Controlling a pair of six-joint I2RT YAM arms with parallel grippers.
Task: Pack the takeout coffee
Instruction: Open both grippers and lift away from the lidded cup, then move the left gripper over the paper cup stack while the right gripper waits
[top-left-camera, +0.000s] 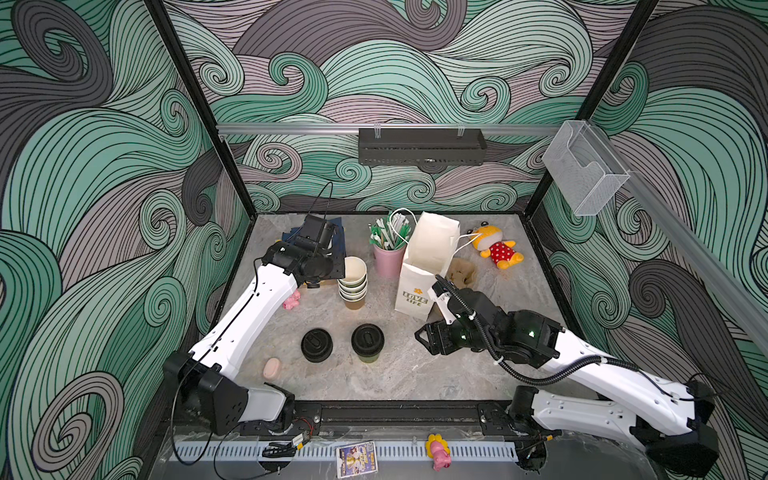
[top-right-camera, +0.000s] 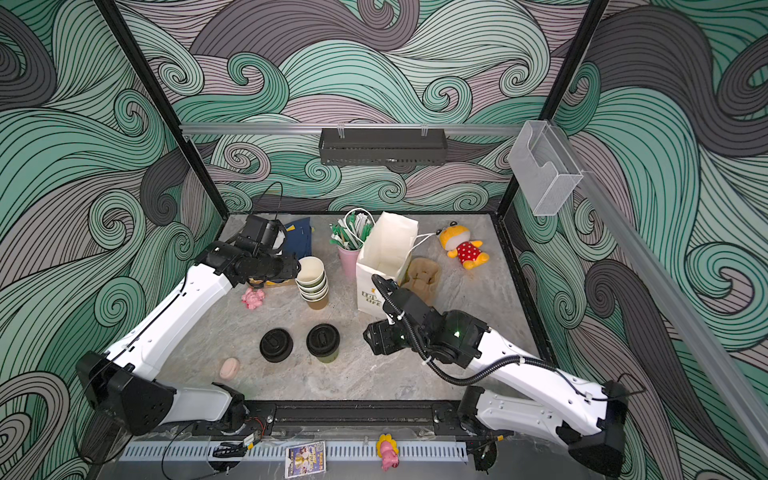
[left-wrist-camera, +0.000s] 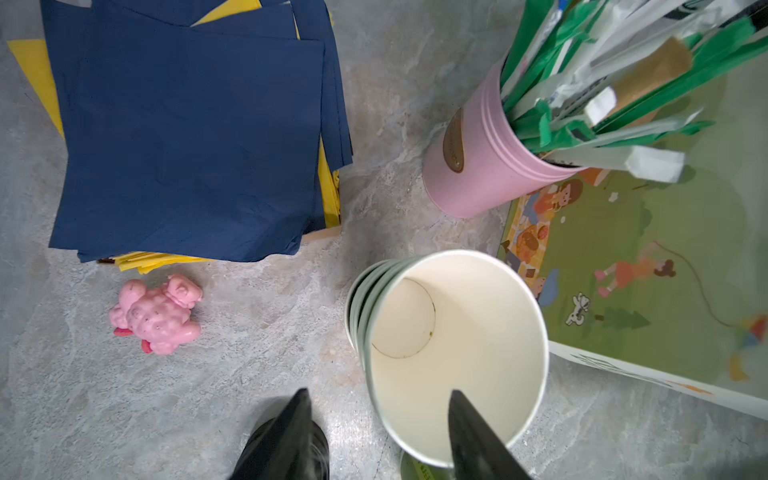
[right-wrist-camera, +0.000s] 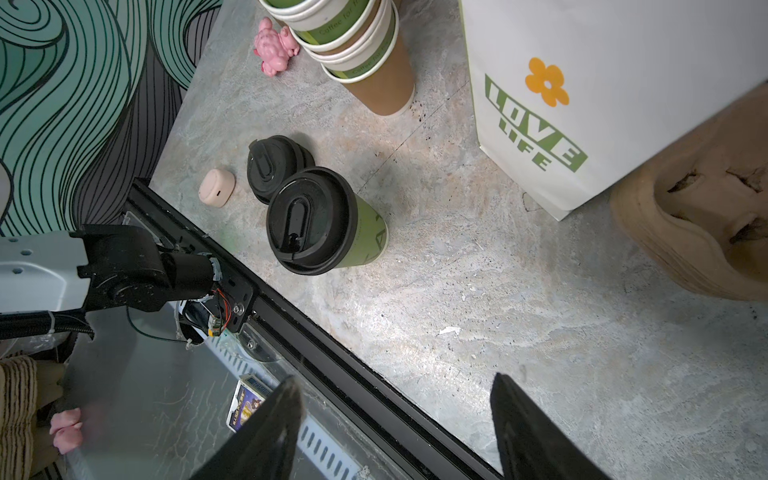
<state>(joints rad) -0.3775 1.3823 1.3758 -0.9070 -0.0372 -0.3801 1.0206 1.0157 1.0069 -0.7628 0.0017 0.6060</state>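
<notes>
Bag (right-wrist-camera: 602, 54) lettering "LOVE LIFE"; jaws apart, left astride cup stack (left-wrist-camera: 457, 332) rim, right empty

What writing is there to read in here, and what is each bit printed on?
"LOVE LIFE": green letters under an orange flower, on the white paper bag.
"Coffee for": on the green bands of the stacked paper cups; the rest is hidden.
Brown label on the pink cup: too blurred to read.
Card on the front ledge: print too small to read.
Faint marks on the lidded green cup: unreadable.
</notes>
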